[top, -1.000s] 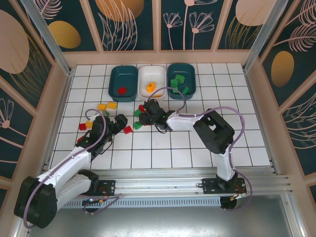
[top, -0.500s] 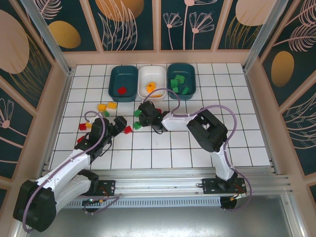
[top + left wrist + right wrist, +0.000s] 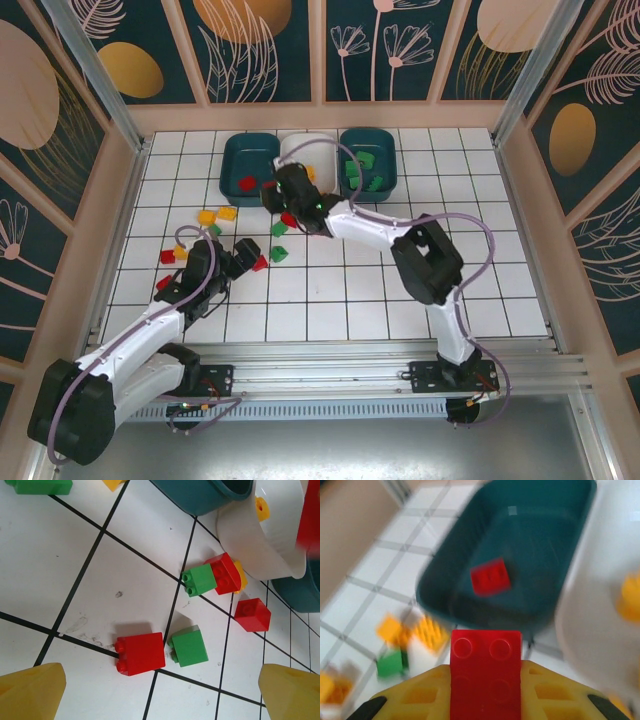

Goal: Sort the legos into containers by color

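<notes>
Your right gripper [image 3: 272,188] is clamped on a red lego [image 3: 486,672]. It sits upper middle of the top view, at the near rim of the left teal container [image 3: 232,150]. That container has a second red lego [image 3: 490,576] inside. The white container [image 3: 322,140] has a yellow lego [image 3: 630,597], and the right teal container [image 3: 386,140] has green legos [image 3: 360,162]. Your left gripper [image 3: 243,258] is wide open, left of center, low over the surface [image 3: 400,300]. A loose red lego [image 3: 141,652] and a loose green lego [image 3: 189,646] lie just ahead of its fingers [image 3: 30,692]. More loose legos [image 3: 218,214] are scattered at mid-left.
</notes>
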